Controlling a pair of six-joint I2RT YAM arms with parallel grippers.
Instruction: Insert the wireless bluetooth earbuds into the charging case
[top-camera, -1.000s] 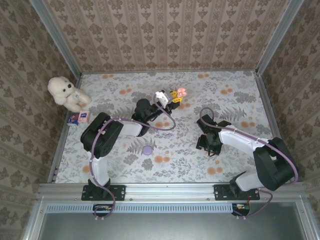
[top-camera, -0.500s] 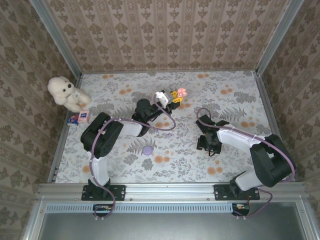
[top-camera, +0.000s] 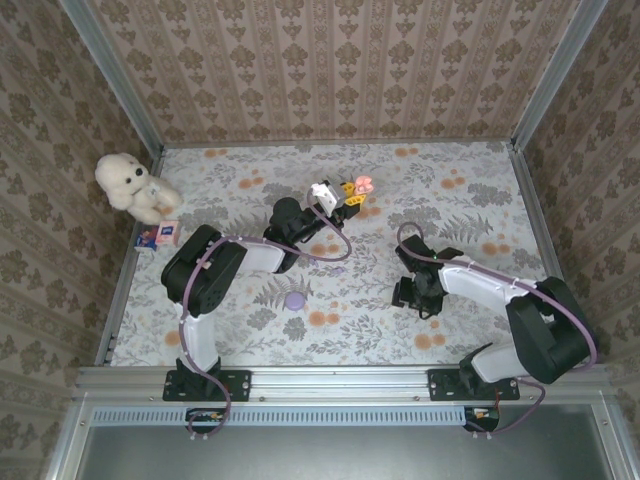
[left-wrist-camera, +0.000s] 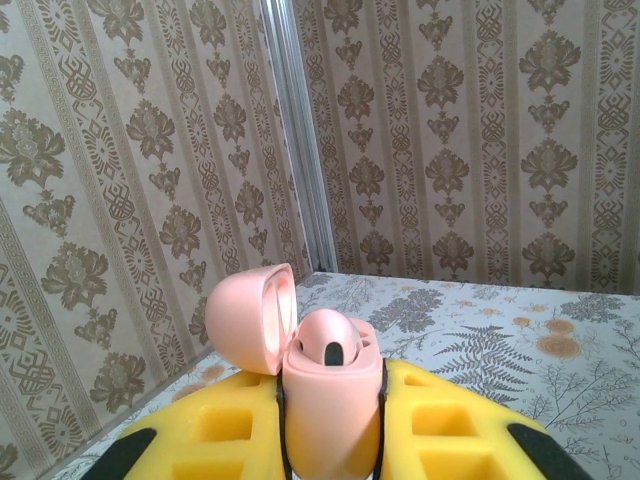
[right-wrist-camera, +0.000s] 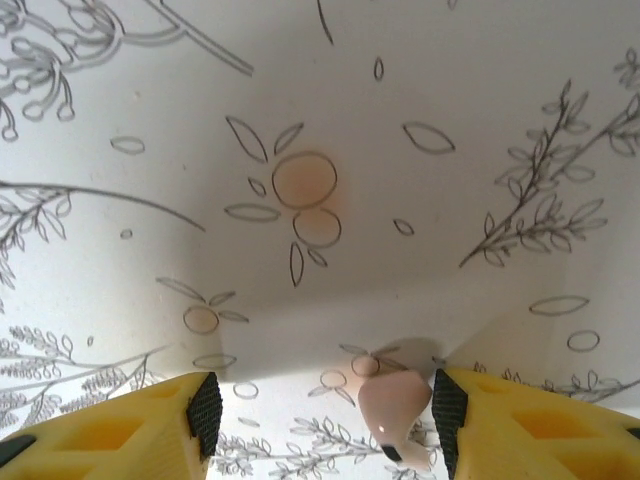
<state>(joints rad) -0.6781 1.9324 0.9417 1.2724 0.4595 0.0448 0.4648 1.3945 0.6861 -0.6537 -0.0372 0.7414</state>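
My left claw (left-wrist-camera: 332, 415) is pinched shut on the pink charging case (left-wrist-camera: 325, 385), toward the far middle of the surface (top-camera: 470, 200), and the case's lid (left-wrist-camera: 250, 318) is swung open. My right claw (right-wrist-camera: 325, 415) is spread close over the surface at the near right. The pale pink earbud (right-wrist-camera: 392, 400) lies between its fingers, nearly touching one black pad (right-wrist-camera: 447, 420).

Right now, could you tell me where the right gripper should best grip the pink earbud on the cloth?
Probably the pink earbud across its rounded body, straight from above: it lies flat on the cloth between the fingers of the open right gripper.
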